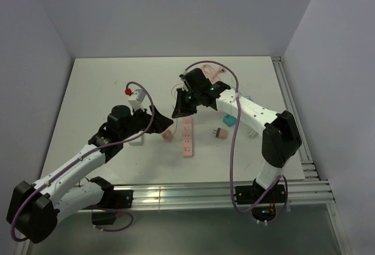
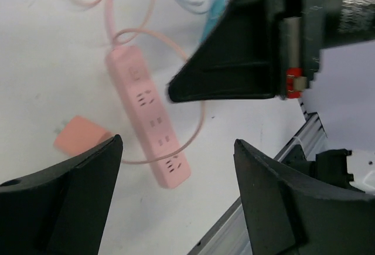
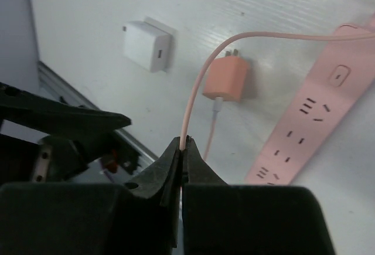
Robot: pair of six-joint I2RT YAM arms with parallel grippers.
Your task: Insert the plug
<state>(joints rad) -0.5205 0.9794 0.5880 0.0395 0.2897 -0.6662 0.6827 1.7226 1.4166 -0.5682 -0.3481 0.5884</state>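
Note:
A pink power strip lies flat on the white table, sockets up. Left of it sits a pink plug block, prongs pointing away from the strip and a thin lead running from it. My right gripper is shut on the plug block's pink lead, which arcs over the strip's end. It hangs above the strip's far end. My left gripper is open and holds nothing, hovering above the plug block and the strip.
A white charger block lies left of the pink plug. A teal adapter and a small brown plug lie right of the strip. More cable loops lie at the back. Aluminium rails edge the table's front and right.

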